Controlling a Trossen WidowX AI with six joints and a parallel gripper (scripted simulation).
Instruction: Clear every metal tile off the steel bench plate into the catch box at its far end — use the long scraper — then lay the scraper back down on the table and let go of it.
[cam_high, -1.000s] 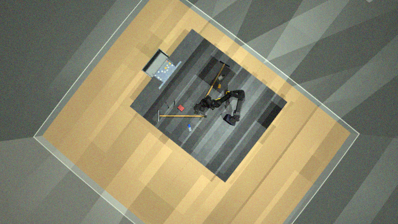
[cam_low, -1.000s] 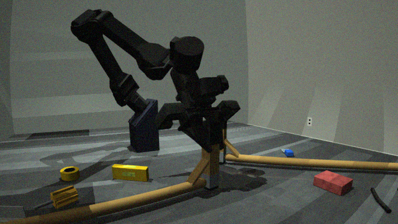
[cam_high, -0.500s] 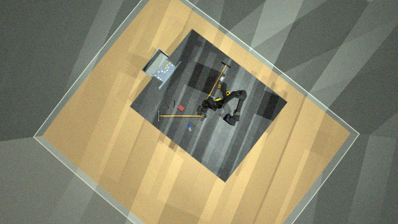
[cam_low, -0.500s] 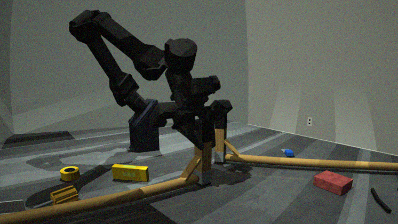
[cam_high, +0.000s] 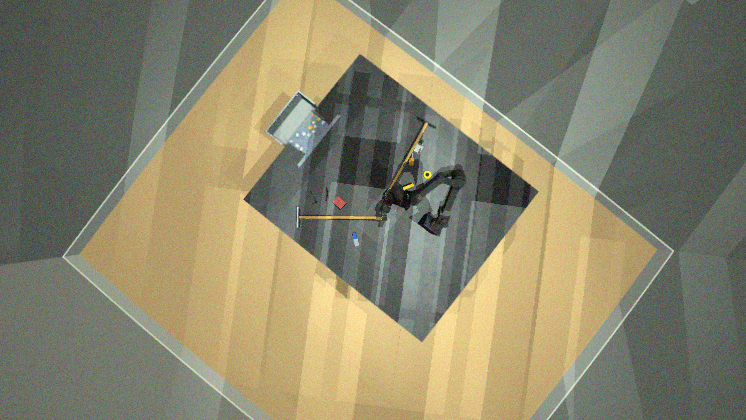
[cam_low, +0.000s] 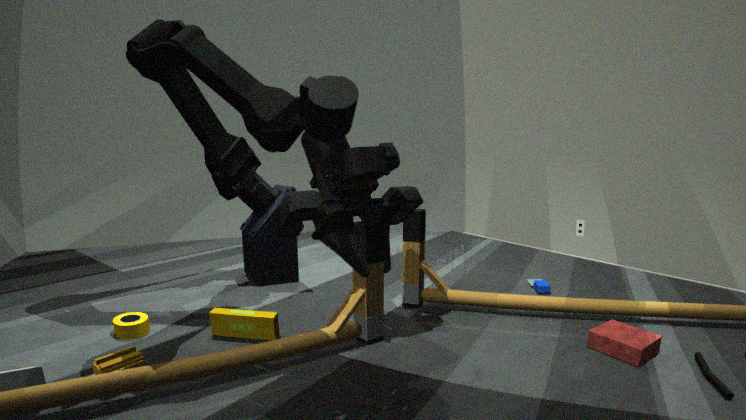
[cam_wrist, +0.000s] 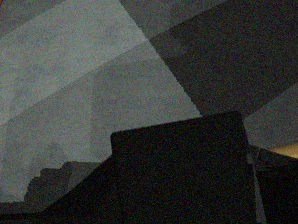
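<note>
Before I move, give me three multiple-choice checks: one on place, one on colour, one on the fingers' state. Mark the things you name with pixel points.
1. Small tiles (cam_high: 310, 127) lie:
A) beside the red block
B) on the bench plate (cam_high: 314, 144)
C) under the arm

2. The block near the black stick (cam_low: 712, 375) is:
A) red
B) green
C) white

3. The fingers (cam_low: 378, 237) are:
A) wide open
B) shut on nothing
C) shut on a wooden upright grip (cam_low: 369, 284)

1 B: top view shows them scattered there. 2 A: its faces are red in the exterior view. 3 C: the grip stands clamped between them.
</note>
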